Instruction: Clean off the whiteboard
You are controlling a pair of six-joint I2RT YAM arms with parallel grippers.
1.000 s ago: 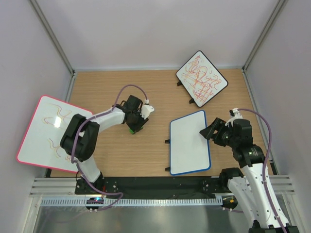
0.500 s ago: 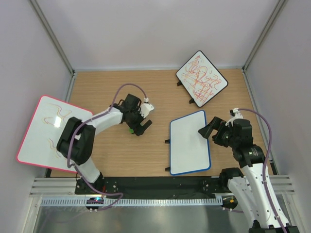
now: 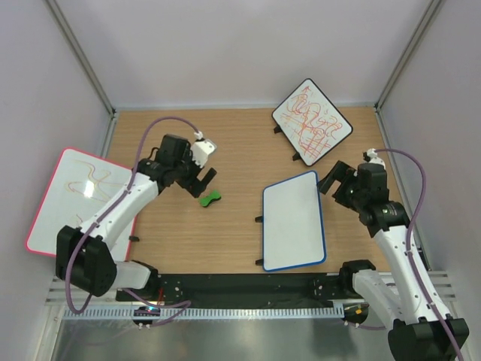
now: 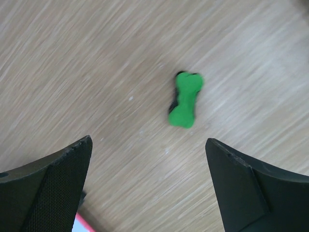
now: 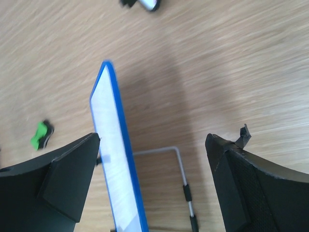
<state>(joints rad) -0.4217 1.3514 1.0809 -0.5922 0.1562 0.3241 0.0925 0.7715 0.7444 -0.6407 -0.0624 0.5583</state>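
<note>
The whiteboard (image 3: 292,222), blue-framed and wiped clean, stands tilted on its wire stand right of centre. In the right wrist view its blue edge (image 5: 114,145) runs between my fingers, closer to the left one and touching neither. My right gripper (image 3: 334,183) (image 5: 152,138) hovers open at the board's top right corner. A small green eraser (image 3: 210,198) (image 4: 185,100) lies loose on the wood left of the board. Open and empty, my left gripper (image 3: 203,177) (image 4: 148,141) hangs just up and left of the eraser.
A black-framed board (image 3: 311,121) covered in red scribbles stands at the back right. A larger pink-framed board (image 3: 75,203) with faint marks leans at the left edge. The whiteboard's wire stand (image 5: 182,166) juts out behind it. Side walls close in both sides.
Both grippers opened. The left one let go of the green eraser and drew back up-left, leaving it on the table. The right one opened wider and shifted a little at the whiteboard's edge.
</note>
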